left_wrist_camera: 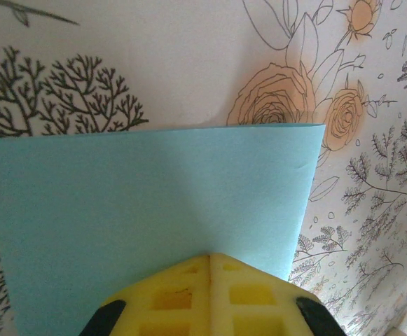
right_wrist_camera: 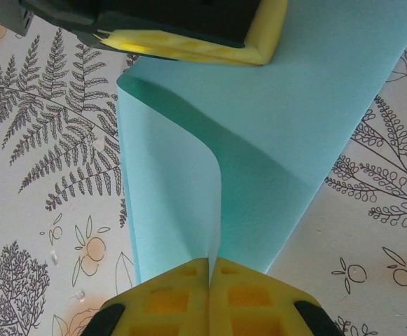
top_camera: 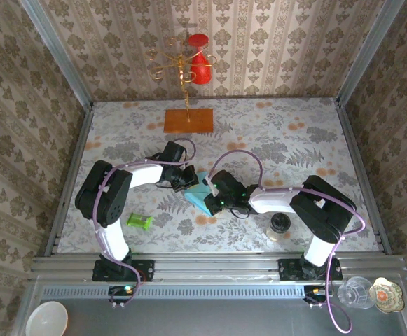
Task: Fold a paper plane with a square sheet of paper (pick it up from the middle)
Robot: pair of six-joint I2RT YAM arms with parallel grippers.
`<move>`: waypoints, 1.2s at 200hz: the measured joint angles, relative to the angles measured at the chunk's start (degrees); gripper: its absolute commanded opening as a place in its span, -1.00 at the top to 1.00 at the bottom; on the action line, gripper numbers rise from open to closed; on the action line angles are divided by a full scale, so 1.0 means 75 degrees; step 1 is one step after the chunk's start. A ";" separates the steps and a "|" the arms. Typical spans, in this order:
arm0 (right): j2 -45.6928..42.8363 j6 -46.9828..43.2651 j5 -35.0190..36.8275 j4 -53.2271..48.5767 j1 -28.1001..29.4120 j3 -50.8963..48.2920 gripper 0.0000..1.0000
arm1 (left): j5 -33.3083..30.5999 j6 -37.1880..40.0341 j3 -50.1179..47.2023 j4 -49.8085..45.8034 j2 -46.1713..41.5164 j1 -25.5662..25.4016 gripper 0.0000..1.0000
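The square sheet of paper (top_camera: 198,196), light blue, lies mid-table between both grippers, partly curled up. In the right wrist view one flap of the sheet (right_wrist_camera: 168,182) rises in a curve. Its edge runs into the seam of my right gripper (right_wrist_camera: 209,263), which is shut on it. My left gripper (left_wrist_camera: 211,256) is shut, pads together with nothing in the seam, and its tips are down on the sheet (left_wrist_camera: 147,203). Its yellow pads (right_wrist_camera: 189,43) sit on the paper's far part opposite my right gripper. In the top view the left gripper (top_camera: 187,179) and right gripper (top_camera: 213,190) flank the sheet.
An orange wooden board (top_camera: 188,121) lies at the back, with a gold wire stand (top_camera: 182,66) holding a red piece behind it. A green cylinder (top_camera: 139,222) lies near the left arm, a dark-lidded jar (top_camera: 279,225) near the right. Walls enclose the flowered table (top_camera: 294,140).
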 measured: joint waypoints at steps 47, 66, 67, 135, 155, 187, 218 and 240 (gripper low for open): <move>0.0006 -0.0026 0.0000 -0.0114 -0.0006 0.0000 1.00 | 0.0050 0.0146 0.0000 -0.0079 -0.0064 0.0052 0.76; 0.0038 -0.0026 0.0000 -0.0134 -0.0006 0.0003 1.00 | 0.0041 0.0262 0.0000 -0.0245 -0.0291 0.0134 0.71; 0.0041 -0.0023 0.0000 -0.0134 -0.0009 0.0000 1.00 | 0.0044 0.0268 0.0000 -0.0248 -0.0306 0.0140 0.71; 0.0055 -0.0023 -0.0006 -0.0137 -0.0009 0.0003 1.00 | 0.0020 0.0458 0.0055 -0.0265 -0.0289 0.0481 0.85; 0.0055 -0.0026 -0.0006 -0.0137 -0.0009 0.0003 1.00 | 0.0026 0.0487 0.0058 -0.0286 -0.0015 0.0478 0.90; 0.0058 -0.0026 -0.0026 -0.0137 -0.0017 0.0035 1.00 | -0.0096 0.0597 0.0356 -0.0495 0.0134 0.0428 0.91; 0.0099 -0.0026 -0.0032 -0.0137 -0.0020 0.0172 1.00 | -0.0140 0.0679 0.0481 -0.0574 0.0213 0.0341 0.93; 0.0102 -0.0029 -0.0032 -0.0137 -0.0023 0.0230 1.00 | -0.0149 0.0714 0.0484 -0.0583 0.0213 0.0341 0.93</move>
